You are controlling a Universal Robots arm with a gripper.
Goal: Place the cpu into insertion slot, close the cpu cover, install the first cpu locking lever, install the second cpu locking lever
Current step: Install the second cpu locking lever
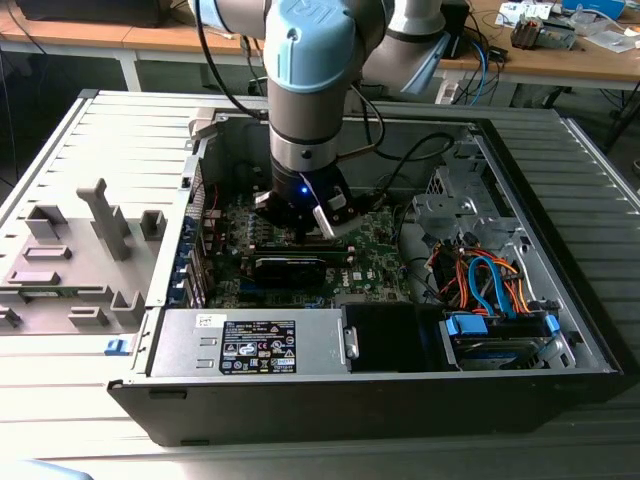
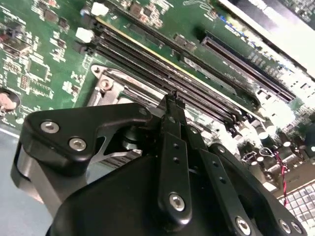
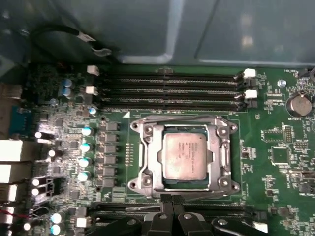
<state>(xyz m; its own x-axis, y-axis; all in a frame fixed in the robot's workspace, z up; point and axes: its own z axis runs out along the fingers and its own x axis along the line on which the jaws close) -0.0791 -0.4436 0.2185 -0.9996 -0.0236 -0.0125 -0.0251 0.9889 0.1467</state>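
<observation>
- The end effector (image 3: 172,200) is showing in the first wrist view with its black fingers (image 3: 166,209) pressed together, clenched on nothing, their tips lying just at the near rim of the socket.
- In the second wrist view the same end effector (image 2: 173,98) is pointing its closed tips down at the motherboard (image 2: 44,44), right beside a silvery corner of the socket frame.
- The cpu (image 3: 185,156) is sitting flat in the insertion slot (image 3: 224,183), its silvery-grey top facing up and showing through the middle.
- The cpu cover (image 3: 153,156) is lying down flat around the chip, its thin metal frame bordering the chip on all sides, with screws at the corners.
- Just beyond the socket, a row of long black memory slots (image 3: 172,91) is running across the board, with white clips at their ends.
- A column of small round capacitors (image 3: 84,146) is standing beside the socket.
- In the exterior view, the arm (image 1: 305,100) is reaching down into an open computer case (image 1: 350,400) lying on its side, the end effector (image 1: 300,225) hanging low over the green board (image 1: 375,250).
- The case is resting on a grey slatted worktop (image 1: 60,400); a grey plastic fixture (image 1: 75,250) is standing toward the exterior view's left.
- A wooden desk (image 1: 580,55) with clutter is standing farthest back.
</observation>
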